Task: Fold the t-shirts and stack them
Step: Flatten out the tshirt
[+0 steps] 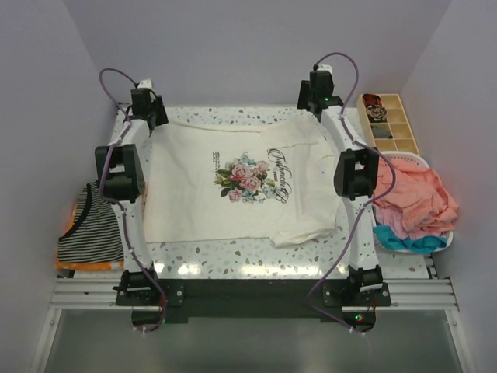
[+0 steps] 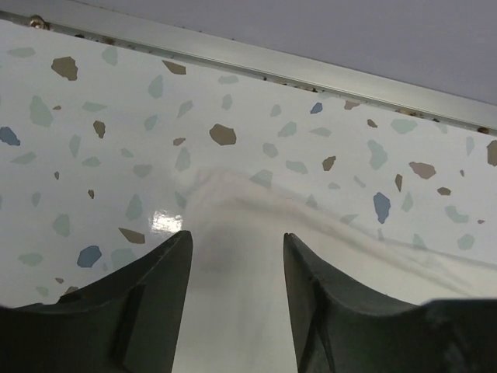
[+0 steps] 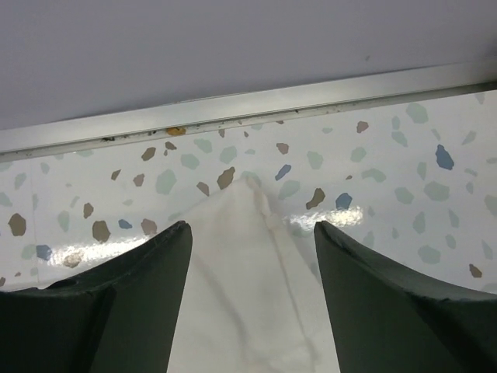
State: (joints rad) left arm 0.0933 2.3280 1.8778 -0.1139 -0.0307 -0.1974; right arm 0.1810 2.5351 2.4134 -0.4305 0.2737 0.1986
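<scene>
a: while the cream t-shirt [image 1: 233, 186] lies flat mid-frame, print up, what could spoil the fold?
b: left gripper [image 2: 237, 235] and right gripper [image 3: 250, 225] gape over its upper corners, holding nothing. if one pinches only hem, that corner may slip and skew it.

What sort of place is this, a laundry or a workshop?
Most likely a robot test booth. Plain walls close in a speckled table, two robot arms are bolted to a metal rail, and a cream t-shirt lies spread between them.
</scene>
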